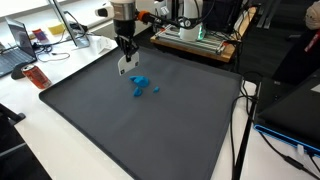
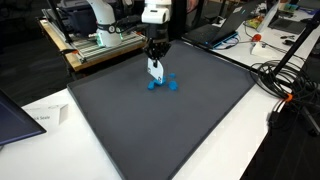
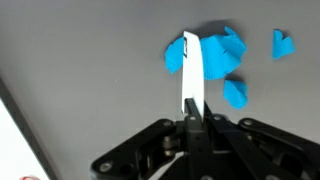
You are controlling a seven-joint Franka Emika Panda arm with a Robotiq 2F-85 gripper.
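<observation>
Where the wrist view looks down past the hand, the fingers are clamped on a thin white card — seen edge-on, sticking straight out from the fingertips. Grip looks centred, with the card running in line with the hand.

Beyond the card's far end is a cluster of blue pieces on the dark grey mat. Blue shows on both sides of the card, with one more chunk just below and right of the main clump. A small blue piece sits apart from the cluster, near the right edge of that view.

In both exterior views the hand points straight down over the back part of the mat, with the card hanging upright under it. The card's lower edge is above the mat. The blue cluster lies below the foot of the card, and the small piece is next to it with a gap between.

The mat covers most of the bench — white bench surface shows around its edges.

Further back are a laptop at the bench corner and a metal-framed machine behind the arm. Cables run off the bench side in an exterior view.
</observation>
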